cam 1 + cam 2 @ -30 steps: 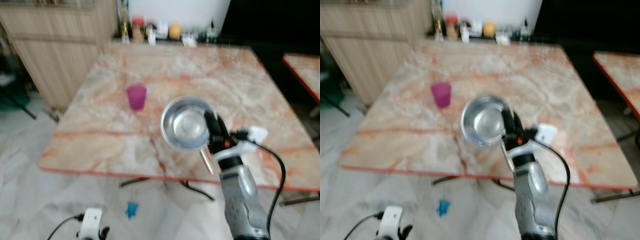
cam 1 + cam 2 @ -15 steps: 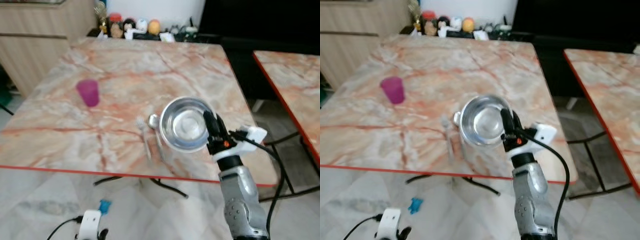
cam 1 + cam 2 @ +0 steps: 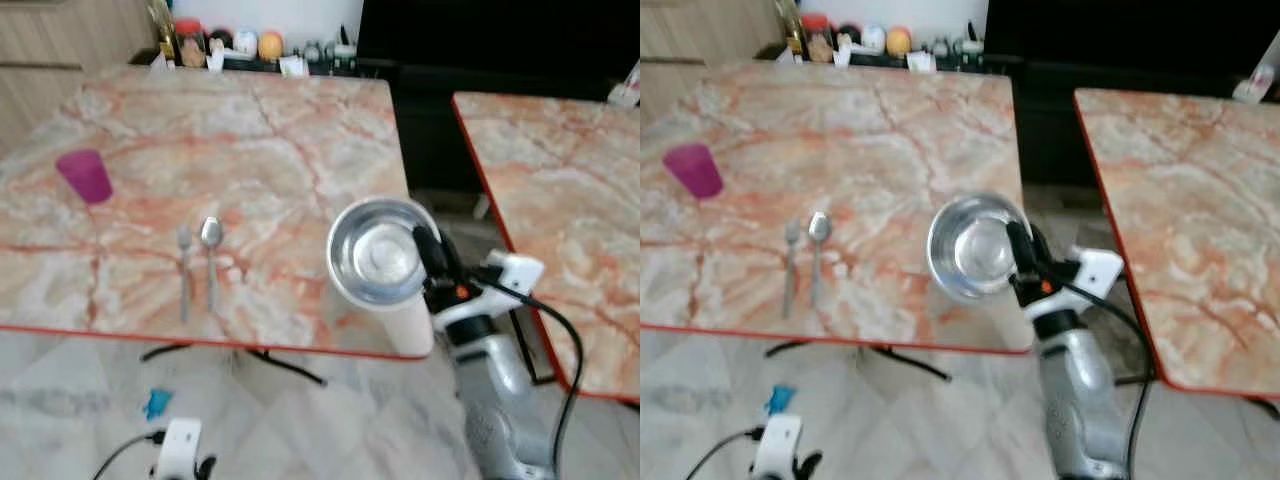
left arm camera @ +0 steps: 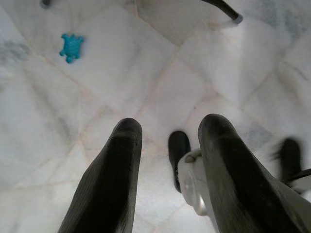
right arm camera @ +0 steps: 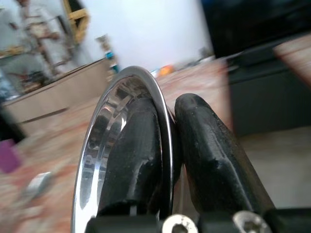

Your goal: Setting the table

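Since the earlier frames the bowl [image 3: 379,262] has been carried rightward to the table's [image 3: 300,150] near right corner, where it is held above the red edge, its rim pinched between the pressed-together fingers of the right claw [image 5: 167,160]. A fork [image 3: 184,270], spoon [image 3: 211,260] and cup [image 3: 85,176] are seen left of it, with a gap to a second table [image 3: 560,180] on the right; the left claw [image 4: 167,141] is spread over the floor [image 4: 121,77].
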Tool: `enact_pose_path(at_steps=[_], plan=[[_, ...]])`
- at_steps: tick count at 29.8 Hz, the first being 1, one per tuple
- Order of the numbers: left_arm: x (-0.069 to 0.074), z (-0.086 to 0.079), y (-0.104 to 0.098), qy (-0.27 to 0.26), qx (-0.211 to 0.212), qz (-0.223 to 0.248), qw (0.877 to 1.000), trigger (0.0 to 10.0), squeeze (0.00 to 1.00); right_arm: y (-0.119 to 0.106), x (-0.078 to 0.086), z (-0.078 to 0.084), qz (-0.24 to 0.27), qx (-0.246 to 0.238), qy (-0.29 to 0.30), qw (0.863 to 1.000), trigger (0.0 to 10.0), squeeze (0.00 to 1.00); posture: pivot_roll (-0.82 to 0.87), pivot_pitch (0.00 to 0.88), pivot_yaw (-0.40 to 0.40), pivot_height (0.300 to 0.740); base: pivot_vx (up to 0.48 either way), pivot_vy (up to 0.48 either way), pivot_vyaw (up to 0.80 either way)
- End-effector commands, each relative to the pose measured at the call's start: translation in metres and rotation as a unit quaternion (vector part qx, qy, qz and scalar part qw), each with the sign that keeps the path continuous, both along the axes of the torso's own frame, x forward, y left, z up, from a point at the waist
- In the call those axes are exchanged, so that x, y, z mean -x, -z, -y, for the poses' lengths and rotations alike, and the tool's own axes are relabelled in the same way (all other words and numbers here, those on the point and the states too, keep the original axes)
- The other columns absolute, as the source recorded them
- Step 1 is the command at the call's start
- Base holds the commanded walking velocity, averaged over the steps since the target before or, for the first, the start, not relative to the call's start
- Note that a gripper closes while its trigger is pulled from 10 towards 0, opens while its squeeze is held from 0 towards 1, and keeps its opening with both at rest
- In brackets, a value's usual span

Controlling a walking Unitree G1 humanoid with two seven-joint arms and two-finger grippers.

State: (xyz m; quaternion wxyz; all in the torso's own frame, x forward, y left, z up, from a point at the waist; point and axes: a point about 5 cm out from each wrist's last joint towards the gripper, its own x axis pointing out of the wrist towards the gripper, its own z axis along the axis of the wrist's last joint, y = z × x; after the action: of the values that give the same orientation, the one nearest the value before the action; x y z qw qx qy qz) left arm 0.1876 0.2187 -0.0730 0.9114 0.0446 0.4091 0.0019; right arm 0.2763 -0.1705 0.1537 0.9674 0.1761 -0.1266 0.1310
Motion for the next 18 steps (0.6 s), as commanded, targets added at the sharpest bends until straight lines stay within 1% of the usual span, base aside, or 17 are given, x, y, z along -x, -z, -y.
enact_pose_path(at_steps=[1,4,7,12,14,18], plan=[[0.002,0.009,0.003,0.009,0.007,-0.009,1.0,10.0,0.0,0.002,0.008,0.017,-0.007,0.013,0.026,1.0,10.0,0.0,-0.04,0.066,0.004,0.74,0.0,-0.48,0.0],[0.002,0.01,0.003,0.011,0.008,-0.009,1.0,10.0,0.0,0.001,0.01,0.022,-0.009,0.016,0.035,0.999,10.0,0.0,-0.04,0.063,0.008,0.74,0.0,-0.48,0.0],[0.001,0.011,0.003,0.012,0.009,-0.009,1.0,10.0,0.0,0.002,0.011,0.021,-0.01,0.012,0.042,0.999,10.0,0.0,-0.05,0.059,0.011,0.74,0.0,-0.48,0.0],[-0.001,0.01,0.002,0.016,0.008,-0.008,1.0,10.0,0.0,0.001,0.01,0.011,-0.01,0.005,0.03,0.999,10.0,0.0,-0.04,0.051,0.008,0.74,0.0,-0.48,0.0],[-0.001,0.009,0.002,0.014,0.007,-0.007,1.0,10.0,0.0,0.001,0.01,0.007,-0.01,0.009,0.021,1.0,10.0,0.0,-0.04,0.048,0.007,0.74,0.0,-0.48,0.0],[-0.001,0.008,0.002,0.013,0.006,-0.008,1.0,10.0,0.0,0.0,0.008,0.008,-0.009,0.01,0.024,1.0,10.0,0.0,-0.04,0.041,0.005,0.74,0.0,-0.48,0.0]])
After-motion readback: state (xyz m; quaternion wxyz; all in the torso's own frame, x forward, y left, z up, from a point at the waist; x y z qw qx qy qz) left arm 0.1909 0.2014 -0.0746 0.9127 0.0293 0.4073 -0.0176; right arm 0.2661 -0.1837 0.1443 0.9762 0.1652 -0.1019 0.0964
